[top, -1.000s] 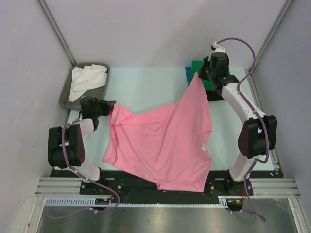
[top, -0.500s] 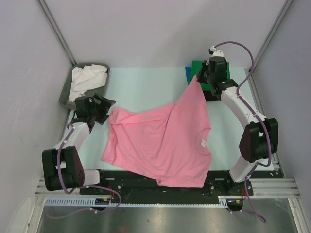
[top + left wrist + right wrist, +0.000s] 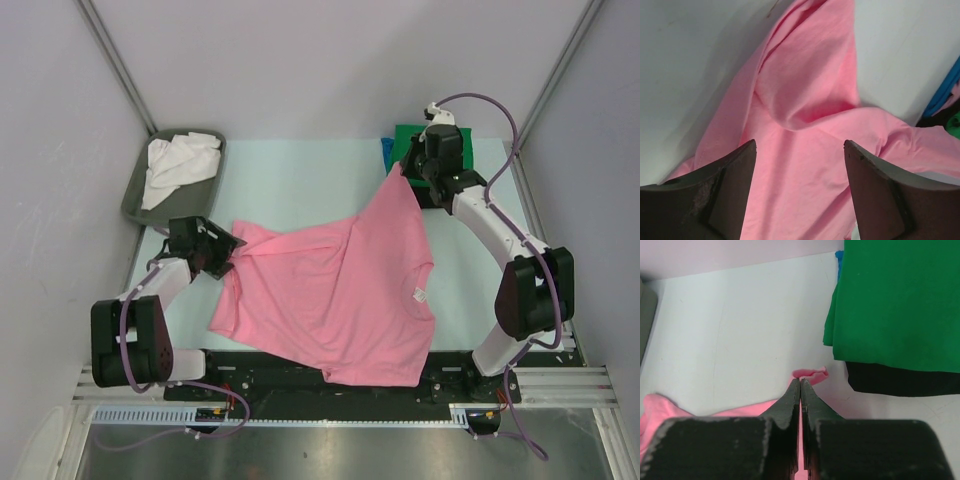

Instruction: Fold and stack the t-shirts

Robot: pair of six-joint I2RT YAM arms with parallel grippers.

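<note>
The pink t-shirt (image 3: 340, 290) lies spread and creased across the table, its near hem hanging over the front edge. My right gripper (image 3: 402, 168) is shut on the shirt's far corner (image 3: 810, 374) and holds it up by the folded stack. The stack has a green shirt (image 3: 895, 300) on top of a black one (image 3: 900, 381), with a blue edge (image 3: 385, 152) showing. My left gripper (image 3: 228, 252) is open, its fingers (image 3: 730, 185) straddling the bunched pink cloth (image 3: 805, 150) at the shirt's left edge. A white shirt (image 3: 175, 165) lies crumpled in the tray.
A grey plastic tray (image 3: 138, 205) stands at the back left by the wall. The folded stack sits at the back right, close to my right gripper. Grey walls close in both sides.
My left gripper has moved slightly toward the front along the shirt's left edge. My right gripper has drawn the pink corner slightly toward the front.
</note>
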